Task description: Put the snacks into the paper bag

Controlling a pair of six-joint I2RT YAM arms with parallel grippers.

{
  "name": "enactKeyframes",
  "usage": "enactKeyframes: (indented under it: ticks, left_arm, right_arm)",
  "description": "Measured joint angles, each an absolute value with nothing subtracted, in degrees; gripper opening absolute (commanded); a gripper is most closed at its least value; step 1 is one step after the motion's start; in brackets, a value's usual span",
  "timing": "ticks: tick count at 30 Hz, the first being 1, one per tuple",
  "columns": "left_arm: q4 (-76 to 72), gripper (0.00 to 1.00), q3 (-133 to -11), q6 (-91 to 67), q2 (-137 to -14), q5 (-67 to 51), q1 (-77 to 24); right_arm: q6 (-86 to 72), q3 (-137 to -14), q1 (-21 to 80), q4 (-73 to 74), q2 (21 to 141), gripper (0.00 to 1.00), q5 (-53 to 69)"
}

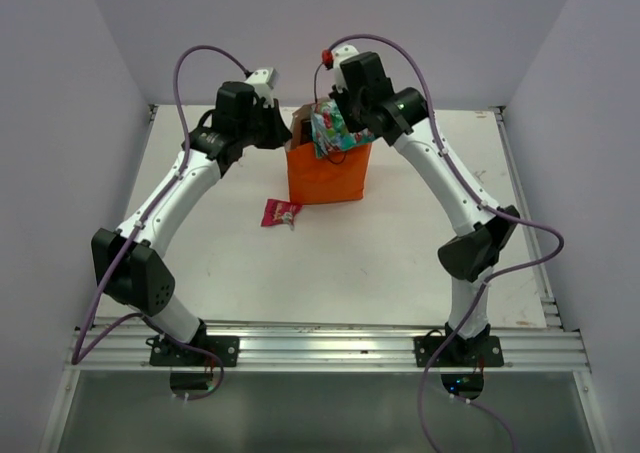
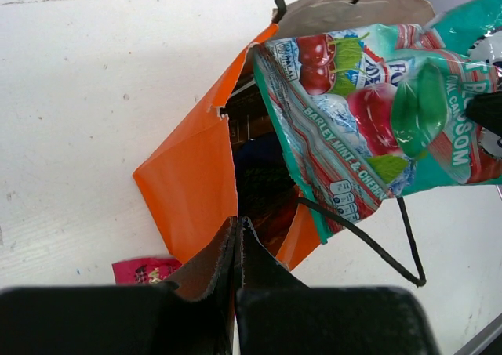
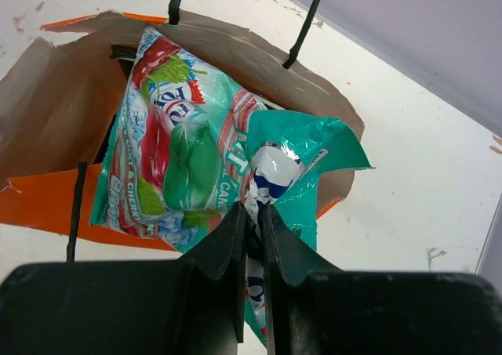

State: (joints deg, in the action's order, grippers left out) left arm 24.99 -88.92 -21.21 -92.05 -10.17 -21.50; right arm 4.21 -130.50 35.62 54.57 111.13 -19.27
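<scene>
The orange paper bag stands upright at the table's far middle. My right gripper is shut on the teal-green and red snack packet and holds it over the bag's open mouth, its lower end over the front rim. The right wrist view shows the jaws pinching the packet's top edge above the bag. My left gripper is shut on the bag's left rim; the packet hangs across the opening. Dark packets lie inside. A small pink-red packet lies on the table.
The bag's black loop handles hang loose over its rim. The small pink-red packet also shows in the left wrist view, just left of the bag's base. White walls close the table's back and sides.
</scene>
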Motion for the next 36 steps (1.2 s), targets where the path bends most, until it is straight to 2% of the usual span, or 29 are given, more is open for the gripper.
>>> enactKeyframes:
  ticks: [11,17,33,36]
  left_arm:
    - [25.1,0.0,-89.9,-20.8,-92.4,-10.0,-21.5]
    - [25.3,0.0,-90.8,-20.4,-93.4,-10.0,-21.5]
    - [25.3,0.0,-92.1,-20.4,-95.1,-10.3,-21.5]
    - [25.1,0.0,-92.6,-20.4,-95.5,-10.3,-21.5]
  right_arm:
    - [4.6,-139.5,34.0,53.8,112.2,0.0,-18.1]
    - [4.5,-139.8,32.5,52.9,112.1,0.0,-17.2]
    - [4.1,-118.9,32.4,51.8,108.4,0.0,-12.4]
    - [3.9,-119.3,32.6,51.9,107.5,0.44,-12.3]
